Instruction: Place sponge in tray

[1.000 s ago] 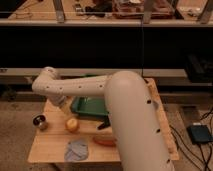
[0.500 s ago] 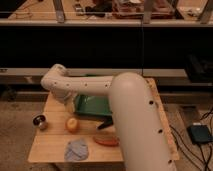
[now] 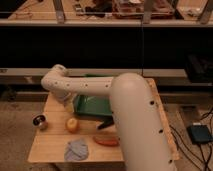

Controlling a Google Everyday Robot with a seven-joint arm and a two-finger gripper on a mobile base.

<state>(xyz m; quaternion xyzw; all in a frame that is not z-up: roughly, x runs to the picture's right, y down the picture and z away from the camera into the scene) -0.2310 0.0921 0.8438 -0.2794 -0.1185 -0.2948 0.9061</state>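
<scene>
- Gripper [image 3: 69,103] hangs below the arm's [image 3: 134,125] bent joint, at the left end of the tray [image 3: 97,106], low over the table [image 3: 50,145].
- The gripper stands part open, but I cannot tell whether it has hold of anything; it shows only as a pale shape against the tray's left rim.
- Tray: green, with raised sloping sides, on the back half of the table, partly behind the arm on its right side.
- Yellow lump [image 3: 72,124] lies on the table just in front of the tray's left corner, apart from the gripper.
- Small dark piece [image 3: 105,124] lies at the tray's front edge.
- Orange strip [image 3: 106,141] and grey cloth [image 3: 76,149] lie near the table's front edge.
- Small dark-and-silver item [image 3: 40,121] sits near the left edge.
</scene>
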